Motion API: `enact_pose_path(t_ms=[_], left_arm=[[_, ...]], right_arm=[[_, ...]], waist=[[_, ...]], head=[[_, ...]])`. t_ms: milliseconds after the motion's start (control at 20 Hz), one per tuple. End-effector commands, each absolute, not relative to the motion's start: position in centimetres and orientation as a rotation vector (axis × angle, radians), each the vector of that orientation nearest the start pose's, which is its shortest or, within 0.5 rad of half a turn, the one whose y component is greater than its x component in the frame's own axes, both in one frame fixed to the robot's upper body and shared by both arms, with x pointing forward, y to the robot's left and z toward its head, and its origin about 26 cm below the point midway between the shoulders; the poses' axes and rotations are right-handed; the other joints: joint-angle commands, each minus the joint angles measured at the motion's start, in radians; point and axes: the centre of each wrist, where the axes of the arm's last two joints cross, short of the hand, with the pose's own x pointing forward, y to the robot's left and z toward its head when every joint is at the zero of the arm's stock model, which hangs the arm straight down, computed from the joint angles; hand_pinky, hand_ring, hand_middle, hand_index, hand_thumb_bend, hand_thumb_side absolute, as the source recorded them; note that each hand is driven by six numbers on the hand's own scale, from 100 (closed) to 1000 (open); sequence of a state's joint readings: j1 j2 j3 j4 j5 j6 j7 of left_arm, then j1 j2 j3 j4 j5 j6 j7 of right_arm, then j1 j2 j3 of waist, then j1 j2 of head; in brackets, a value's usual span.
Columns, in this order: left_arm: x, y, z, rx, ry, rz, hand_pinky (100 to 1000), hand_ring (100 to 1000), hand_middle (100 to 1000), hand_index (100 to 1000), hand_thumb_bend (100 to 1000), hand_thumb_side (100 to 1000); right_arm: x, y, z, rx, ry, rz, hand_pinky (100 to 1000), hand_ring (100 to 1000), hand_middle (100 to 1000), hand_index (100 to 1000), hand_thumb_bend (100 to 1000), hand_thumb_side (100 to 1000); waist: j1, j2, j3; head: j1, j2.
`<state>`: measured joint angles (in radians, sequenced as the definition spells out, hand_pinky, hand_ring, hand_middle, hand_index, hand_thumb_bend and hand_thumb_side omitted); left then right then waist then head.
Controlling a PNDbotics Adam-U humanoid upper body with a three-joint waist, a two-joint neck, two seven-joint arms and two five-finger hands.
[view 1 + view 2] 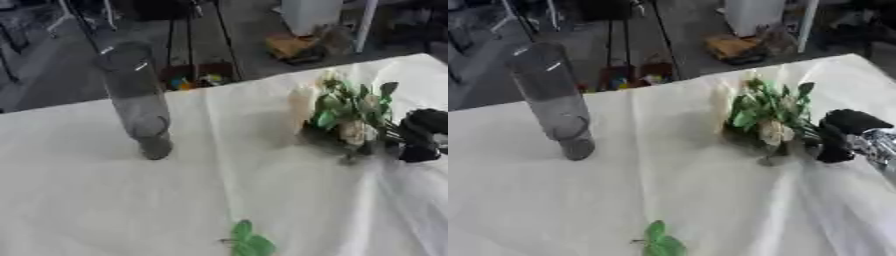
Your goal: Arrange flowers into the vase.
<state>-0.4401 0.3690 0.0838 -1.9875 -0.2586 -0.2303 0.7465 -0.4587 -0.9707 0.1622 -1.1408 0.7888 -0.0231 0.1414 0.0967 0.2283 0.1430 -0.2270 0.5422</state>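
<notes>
A tall clear glass vase stands upright on the white tablecloth at the left, with nothing in it. At the right, a bunch of pale cream flowers with green leaves is held just above the cloth. My right hand comes in from the right edge with its black fingers curled round the stems. A separate green leafy sprig lies at the near edge of the cloth. My left hand shows in neither view.
Beyond the table's far edge are a dark floor, black stand legs, a small container with coloured items and a white box. The cloth is creased down its middle.
</notes>
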Motion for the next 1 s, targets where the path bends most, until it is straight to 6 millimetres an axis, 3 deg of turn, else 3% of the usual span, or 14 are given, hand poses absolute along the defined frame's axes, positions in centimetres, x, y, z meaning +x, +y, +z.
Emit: enact_pose_path(t_ms=[50, 150, 250, 650, 1000], left_arm=[[30.7, 27.3, 25.7, -0.857, 3.22, -0.492, 899, 1000, 879, 969, 384, 1000], [30.7, 27.3, 25.8, -0.858, 3.219, -0.49, 899, 1000, 879, 969, 383, 1000], [30.7, 27.3, 25.8, -0.86, 3.218, -0.488, 899, 1000, 879, 969, 380, 1000], [30.7, 27.4, 25.9, -0.869, 3.209, -0.488, 900, 1000, 879, 969, 378, 1000], [30.7, 27.4, 25.8, -0.873, 3.21, -0.485, 900, 1000, 880, 969, 377, 1000]], right_arm=[[35.8, -48.3, 18.7, -1.416, -1.033, 1.263, 100, 100, 100, 100, 217, 496], [35.8, -48.3, 18.6, -1.443, -1.058, 1.259, 100, 100, 100, 100, 318, 482], [35.7, -48.2, 18.7, -1.457, -1.083, 1.266, 100, 100, 100, 100, 356, 464], [35.1, -47.5, 20.4, -1.442, -1.17, 1.324, 100, 100, 100, 100, 304, 454], [35.3, -46.0, 23.0, -1.416, -1.324, 1.201, 100, 100, 100, 100, 304, 464]], waist=[[-0.005, -0.012, 0.001], [-0.005, -0.011, 0.001], [-0.006, -0.01, 0.002], [-0.011, -0.01, -0.006], [-0.015, -0.01, -0.009]], head=[[0.004, -0.008], [0.008, -0.006], [0.013, -0.003], [0.047, 0.002], [0.101, -0.005]])
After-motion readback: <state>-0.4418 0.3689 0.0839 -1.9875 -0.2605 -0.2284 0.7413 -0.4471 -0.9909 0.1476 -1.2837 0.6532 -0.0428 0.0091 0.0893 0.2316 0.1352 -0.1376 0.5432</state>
